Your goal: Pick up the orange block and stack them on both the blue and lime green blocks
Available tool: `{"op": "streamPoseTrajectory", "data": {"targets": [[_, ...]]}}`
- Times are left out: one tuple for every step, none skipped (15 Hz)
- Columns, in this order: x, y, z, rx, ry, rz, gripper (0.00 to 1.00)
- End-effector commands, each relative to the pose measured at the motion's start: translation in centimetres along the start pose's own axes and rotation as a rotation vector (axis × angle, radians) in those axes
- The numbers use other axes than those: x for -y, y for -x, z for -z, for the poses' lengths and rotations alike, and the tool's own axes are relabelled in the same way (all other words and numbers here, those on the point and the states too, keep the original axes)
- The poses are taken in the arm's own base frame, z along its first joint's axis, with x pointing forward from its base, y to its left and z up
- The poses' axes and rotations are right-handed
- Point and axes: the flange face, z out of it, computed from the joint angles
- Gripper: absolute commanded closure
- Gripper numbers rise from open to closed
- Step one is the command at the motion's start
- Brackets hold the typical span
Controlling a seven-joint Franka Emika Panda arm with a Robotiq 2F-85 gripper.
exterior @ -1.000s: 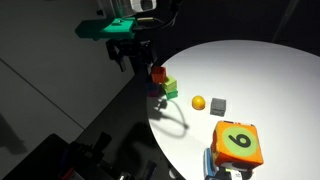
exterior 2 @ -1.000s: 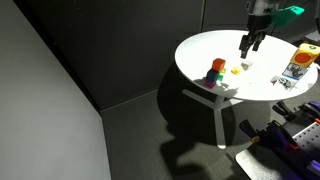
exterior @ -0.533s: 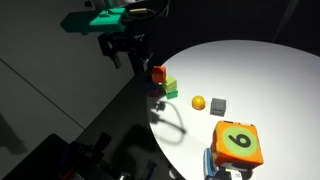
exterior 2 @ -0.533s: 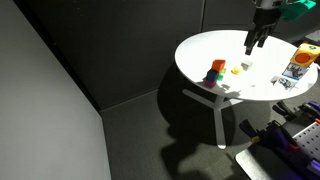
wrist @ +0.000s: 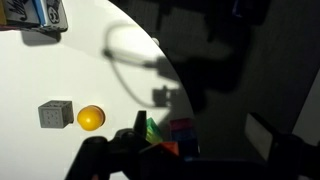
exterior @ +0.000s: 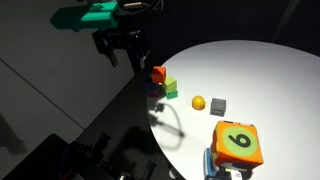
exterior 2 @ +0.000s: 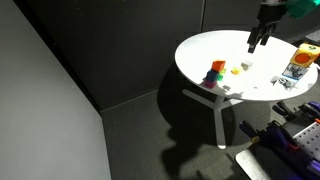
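The orange block (exterior: 158, 73) rests on top of the lime green block (exterior: 171, 87) and the blue block (exterior: 156, 91) at the edge of the white round table (exterior: 262, 68). The stack also shows in an exterior view (exterior 2: 215, 72). My gripper (exterior: 125, 52) hangs open and empty above and beside the stack, apart from it, and it shows over the table's far side (exterior 2: 256, 41). In the wrist view the orange block (wrist: 165, 148), green block (wrist: 155, 132) and blue block (wrist: 183, 133) lie below the dark open fingers (wrist: 198, 128).
A yellow ball (exterior: 198, 102) and a small grey cube (exterior: 219, 104) lie near the stack. A big orange-and-green cube marked 6 (exterior: 238, 143) stands at the table's edge. Beyond the stack the table ends and the floor is dark.
My gripper has risen and drifted away from the stack. The orange block stays on the green and blue blocks.
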Motion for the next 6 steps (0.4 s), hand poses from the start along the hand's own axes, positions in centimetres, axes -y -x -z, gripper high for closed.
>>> {"op": "streamPoseTrajectory", "data": {"targets": [[0.01,-0.02,-0.04,0.002,0.000,0.000,0.00],[0.01,-0.03,-0.14,0.005,-0.001,0.000,0.00],[0.01,-0.03,-0.20,0.006,-0.001,0.000,0.00],[0.01,-0.04,-0.21,0.006,-0.001,0.000,0.00],[0.02,-0.04,-0.22,0.006,-0.001,0.000,0.00],[0.02,-0.04,-0.22,0.006,-0.001,0.000,0.00]]}}
